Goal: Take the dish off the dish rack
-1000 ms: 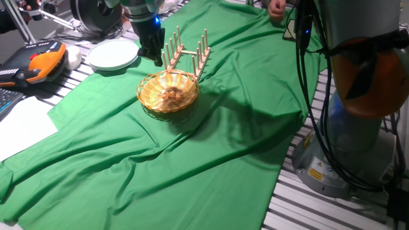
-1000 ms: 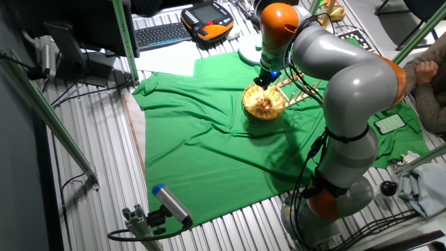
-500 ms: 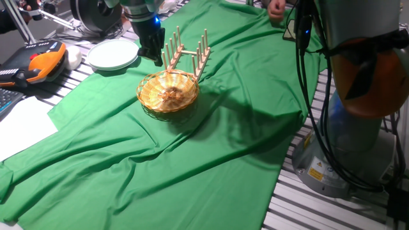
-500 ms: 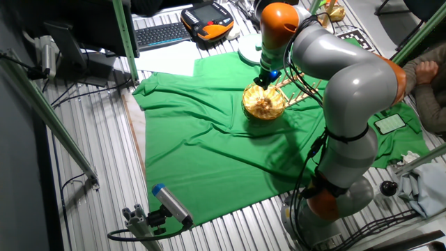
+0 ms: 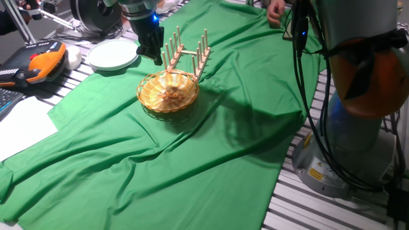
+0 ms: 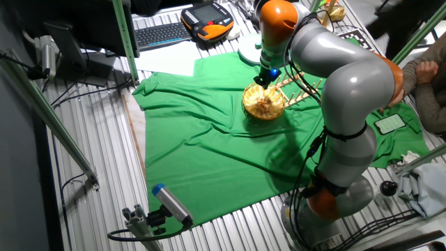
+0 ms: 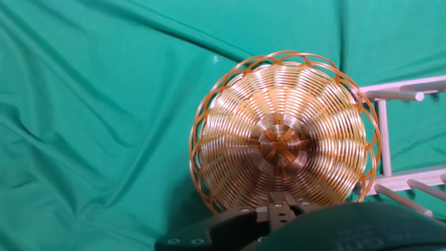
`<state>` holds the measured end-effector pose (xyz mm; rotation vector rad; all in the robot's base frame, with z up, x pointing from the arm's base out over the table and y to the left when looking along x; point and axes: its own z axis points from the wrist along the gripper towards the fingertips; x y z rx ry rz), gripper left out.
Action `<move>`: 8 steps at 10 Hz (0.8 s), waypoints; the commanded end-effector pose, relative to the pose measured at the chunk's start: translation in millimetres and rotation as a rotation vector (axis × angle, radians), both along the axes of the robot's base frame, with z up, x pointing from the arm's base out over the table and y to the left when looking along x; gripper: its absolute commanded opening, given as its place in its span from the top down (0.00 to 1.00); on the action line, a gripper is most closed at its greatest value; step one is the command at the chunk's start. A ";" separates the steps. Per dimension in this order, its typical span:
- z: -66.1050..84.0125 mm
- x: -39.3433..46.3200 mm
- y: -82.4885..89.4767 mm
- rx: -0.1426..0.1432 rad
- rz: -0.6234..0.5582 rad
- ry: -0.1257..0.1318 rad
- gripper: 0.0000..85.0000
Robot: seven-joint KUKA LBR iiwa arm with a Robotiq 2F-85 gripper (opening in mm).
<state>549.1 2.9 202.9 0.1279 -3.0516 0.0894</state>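
Observation:
The dish is a round golden wicker bowl lying open side up on the green cloth. Its far rim meets the near end of the dish rack, a small wooden rack with upright pegs. I cannot tell whether the rim rests on the rack. My gripper hangs just left of the rack, above the dish's far rim, apart from it. In the hand view the dish fills the centre, a rack rail crosses its right edge, and my gripper looks shut and holds nothing. The other fixed view shows dish, rack and gripper.
Stacked white plates sit left of the rack at the cloth's edge. An orange hand controller lies beyond them on the slatted table. The arm's base and cables stand at the right. A person's hand rests by the far table edge.

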 end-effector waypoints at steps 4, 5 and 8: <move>0.2 -0.4 0.2 0.008 0.000 -0.020 1.00; 2.4 -1.1 0.5 -0.007 0.002 -0.027 1.00; 0.9 -3.8 1.5 0.014 -0.002 -0.023 1.00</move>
